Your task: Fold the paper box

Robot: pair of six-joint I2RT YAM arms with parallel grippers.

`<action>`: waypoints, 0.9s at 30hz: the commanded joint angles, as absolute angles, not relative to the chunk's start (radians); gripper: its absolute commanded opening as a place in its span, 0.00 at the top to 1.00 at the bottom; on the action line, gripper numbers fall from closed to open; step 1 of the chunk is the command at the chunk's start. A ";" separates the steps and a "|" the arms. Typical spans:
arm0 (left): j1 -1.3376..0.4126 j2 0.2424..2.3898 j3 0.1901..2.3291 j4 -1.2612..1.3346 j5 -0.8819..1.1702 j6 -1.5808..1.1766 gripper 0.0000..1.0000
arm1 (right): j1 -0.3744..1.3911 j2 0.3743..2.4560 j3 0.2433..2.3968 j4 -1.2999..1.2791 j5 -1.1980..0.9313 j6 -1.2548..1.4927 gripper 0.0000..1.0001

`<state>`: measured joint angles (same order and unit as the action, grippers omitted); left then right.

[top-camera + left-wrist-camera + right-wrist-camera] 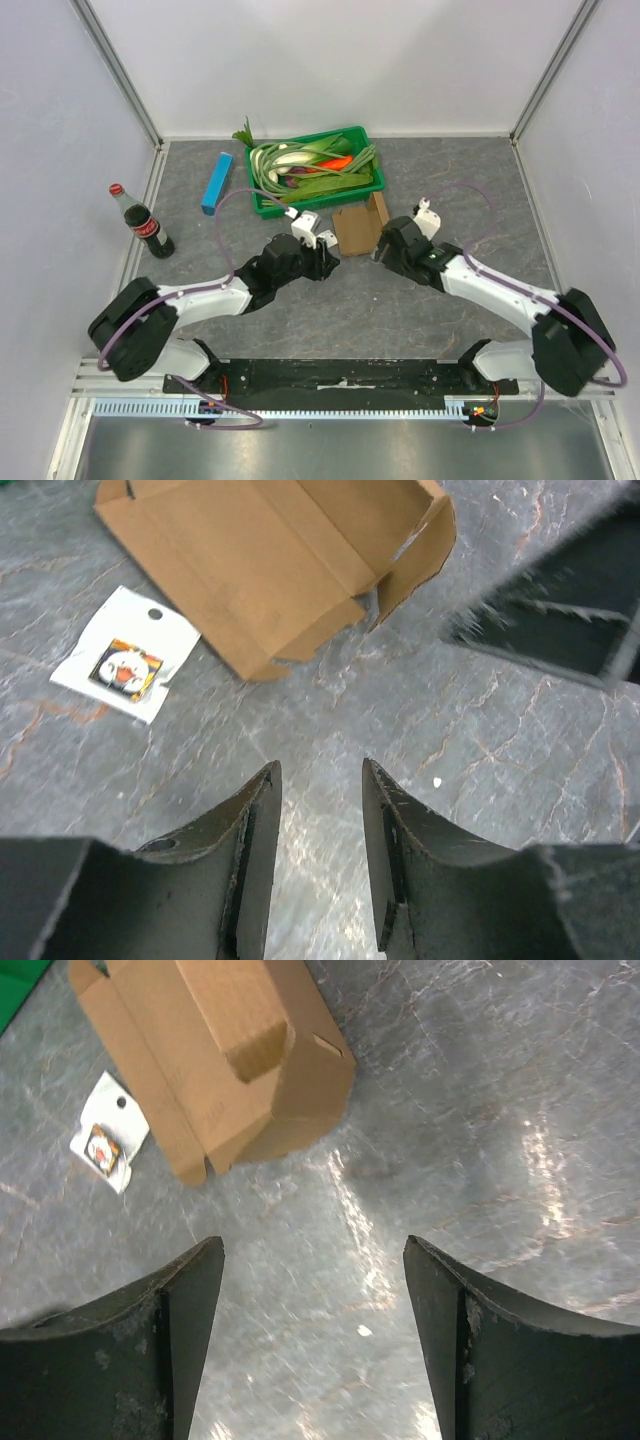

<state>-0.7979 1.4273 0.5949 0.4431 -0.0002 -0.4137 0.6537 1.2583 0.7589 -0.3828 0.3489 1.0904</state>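
Near edge: black base plate runs along the front of the bench, which is grey and veined like stone.
Far left: cola bottle stands upright with a red cap, well apart from everything else.
Left, further back: slim blue box lies flat, just left of the tray.
Left gripper: low over the bench at the near left corner of the cardboard. Its fingers are spread a moderate way with only bare bench between them, and it holds nothing.
White card: a small square with a punched hole and a coloured picture. It lies flat on the bench just left of the cardboard.
Green tray: at the far middle, heaped with green onions and a carrot.
Paper box: brown cardboard, partly folded, on the bench just near of the tray and between the two gripper tips. Its broad panel lies open, its right side is bent up, and one flap is turned over the top. Neither gripper touches it.
Right gripper: just right of the cardboard, its fingers spread wide with nothing between them but bench.
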 commanded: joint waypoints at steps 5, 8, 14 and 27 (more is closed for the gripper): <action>-0.804 1.136 0.453 0.333 -0.041 -0.508 0.55 | 0.699 1.531 1.012 -0.503 0.603 1.307 0.22; -0.811 1.063 0.419 0.305 -0.035 -0.528 0.55 | 0.703 1.591 1.058 -0.547 0.661 1.321 0.27; -0.830 0.959 0.384 0.270 -0.026 -0.534 0.55 | 0.724 1.680 1.158 -0.699 0.793 1.336 0.46; -0.833 0.894 0.495 0.160 -0.005 -0.446 0.53 | 0.735 1.649 1.147 -0.747 0.822 1.189 0.95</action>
<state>-0.8291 0.9119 0.4221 0.1848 -0.0170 -0.4850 0.7315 1.7184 1.1488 -0.7235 0.7467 1.2713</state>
